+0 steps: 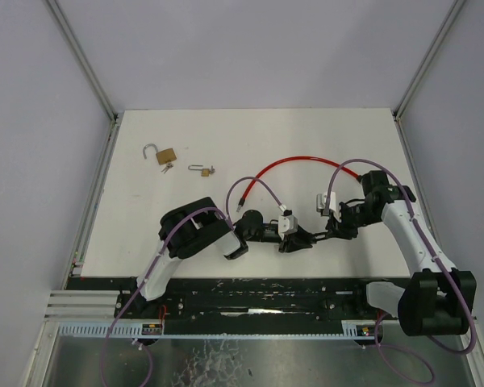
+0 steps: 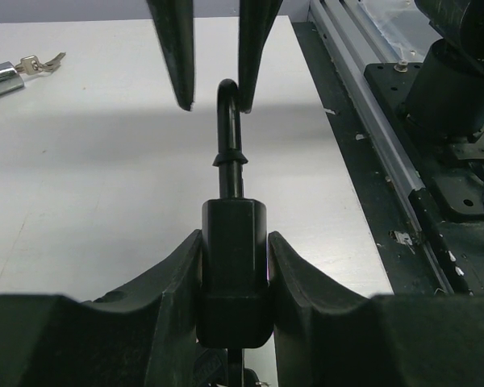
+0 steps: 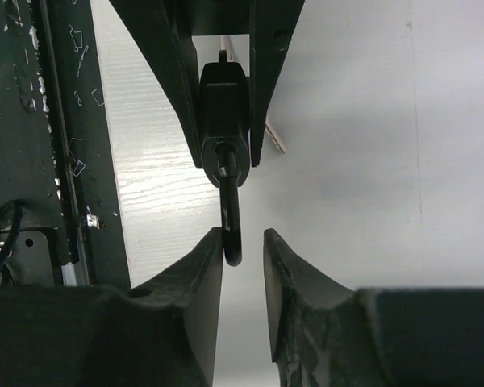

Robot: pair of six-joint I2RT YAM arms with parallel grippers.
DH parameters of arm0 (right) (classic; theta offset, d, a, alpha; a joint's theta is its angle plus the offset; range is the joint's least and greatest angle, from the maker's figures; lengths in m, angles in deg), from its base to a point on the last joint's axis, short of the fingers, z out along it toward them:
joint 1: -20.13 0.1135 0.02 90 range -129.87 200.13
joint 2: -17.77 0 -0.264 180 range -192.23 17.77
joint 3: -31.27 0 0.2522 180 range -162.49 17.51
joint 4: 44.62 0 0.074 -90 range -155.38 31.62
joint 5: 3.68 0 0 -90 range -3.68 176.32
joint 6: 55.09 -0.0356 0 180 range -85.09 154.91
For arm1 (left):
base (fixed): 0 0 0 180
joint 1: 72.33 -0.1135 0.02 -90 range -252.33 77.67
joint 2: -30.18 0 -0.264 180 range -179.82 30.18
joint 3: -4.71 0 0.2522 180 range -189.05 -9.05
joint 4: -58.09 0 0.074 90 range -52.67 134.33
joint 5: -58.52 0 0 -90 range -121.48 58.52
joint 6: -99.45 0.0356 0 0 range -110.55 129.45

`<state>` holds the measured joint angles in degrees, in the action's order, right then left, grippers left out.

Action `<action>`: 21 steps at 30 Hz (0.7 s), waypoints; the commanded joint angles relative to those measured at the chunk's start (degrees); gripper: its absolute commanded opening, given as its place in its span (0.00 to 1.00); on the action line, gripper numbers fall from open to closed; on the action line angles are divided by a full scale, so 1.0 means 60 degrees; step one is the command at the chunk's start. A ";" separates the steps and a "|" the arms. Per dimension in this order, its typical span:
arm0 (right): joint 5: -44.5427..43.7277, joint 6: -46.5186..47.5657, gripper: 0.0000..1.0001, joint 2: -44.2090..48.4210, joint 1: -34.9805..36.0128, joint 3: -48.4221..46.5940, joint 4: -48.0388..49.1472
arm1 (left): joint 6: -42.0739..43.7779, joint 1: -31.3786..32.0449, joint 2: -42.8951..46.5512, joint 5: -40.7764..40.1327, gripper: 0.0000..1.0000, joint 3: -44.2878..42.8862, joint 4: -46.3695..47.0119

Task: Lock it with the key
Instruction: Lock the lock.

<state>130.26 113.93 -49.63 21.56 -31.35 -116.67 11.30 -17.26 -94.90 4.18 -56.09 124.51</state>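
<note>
My left gripper (image 2: 235, 242) is shut on the body of a black padlock (image 2: 235, 266), held level above the table. Its shackle (image 2: 230, 121) points at my right gripper (image 2: 218, 81). In the right wrist view the shackle's curved end (image 3: 231, 234) lies between the fingers of the right gripper (image 3: 244, 242). It touches the left finger (image 3: 202, 274), and a gap separates it from the right finger. That gripper is open. A small bunch of keys (image 2: 39, 62) lies by a silver lock (image 2: 0, 81) on the table. Whether a key sits in the black padlock is hidden.
A red cable (image 1: 298, 161) arcs across the middle of the white table (image 1: 226, 129). Two brass padlocks, one large (image 1: 163, 153) and one small (image 1: 202, 170), lie at the back left. The dark rail (image 1: 258, 294) and the arm bases run along the near edge.
</note>
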 commanded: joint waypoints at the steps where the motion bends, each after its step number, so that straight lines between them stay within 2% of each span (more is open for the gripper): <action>1: 0.0471 0.0189 0.28 -0.0164 -0.0048 0.0016 -0.0058 | -0.0072 -0.0023 0.0327 -0.0123 0.00 -0.0010 0.1632; 3: 0.0476 0.0169 0.23 -0.0258 -0.0048 -0.0025 -0.0121 | -0.0097 -0.0012 0.0317 -0.0123 0.00 0.0003 0.1683; 11: 0.0631 0.0204 0.24 -0.0285 -0.0048 -0.0138 -0.0321 | -0.0208 -0.0019 0.0305 -0.0127 0.00 -0.0028 0.1775; 12: 0.0700 0.0231 0.21 -0.0261 -0.0048 -0.0170 -0.0363 | -0.0211 -0.0028 0.0316 -0.0117 0.00 -0.0025 0.1773; 14: 0.0826 0.0368 0.05 -0.0238 -0.0048 -0.0269 -0.0556 | -0.0241 -0.0022 0.0316 -0.0140 0.00 -0.0039 0.1814; 15: 0.0840 0.0414 0.01 -0.0226 -0.0048 -0.0349 -0.0683 | -0.0279 -0.0021 0.0310 -0.0188 0.00 -0.0062 0.1849; 21: -0.0263 -0.0017 0.00 0.0483 -0.0048 -0.1670 -0.1525 | -0.0353 0.0153 -0.0168 -0.0288 0.00 -0.0718 0.1806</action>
<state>130.79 115.26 -51.16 21.50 -34.30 -121.54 9.44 -17.13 -94.90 4.05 -56.55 126.80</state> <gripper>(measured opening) 0.041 0.320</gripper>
